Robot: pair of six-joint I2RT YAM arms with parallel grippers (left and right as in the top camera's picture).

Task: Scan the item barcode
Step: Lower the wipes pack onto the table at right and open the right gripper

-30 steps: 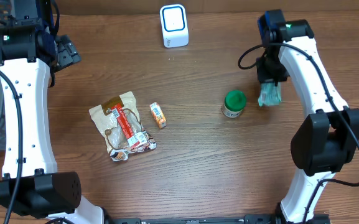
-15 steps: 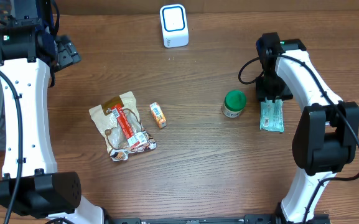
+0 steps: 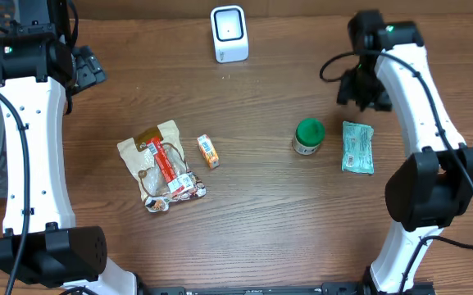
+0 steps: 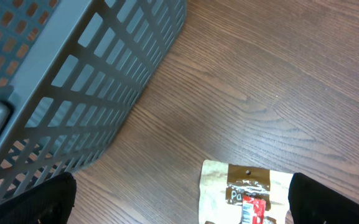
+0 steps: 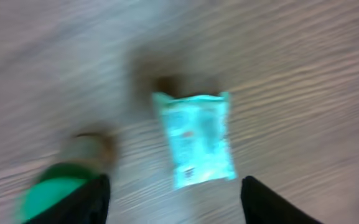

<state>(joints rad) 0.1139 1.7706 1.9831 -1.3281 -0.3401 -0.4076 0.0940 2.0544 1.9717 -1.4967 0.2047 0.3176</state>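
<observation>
My right tool (image 5: 173, 205) hangs spread and empty near the teal packet (image 3: 357, 147), which lies flat on the bench (image 3: 261, 213) at 3 o'clock of the green-lidded jar (image 3: 308, 136), so I fear a shallow pinch skids it into that jar.

It looks like a shop till: a white scanner (image 3: 229, 33) at the far edge of the surface (image 3: 261, 205), a grey basket (image 4: 73, 81) by its left edge.
</observation>
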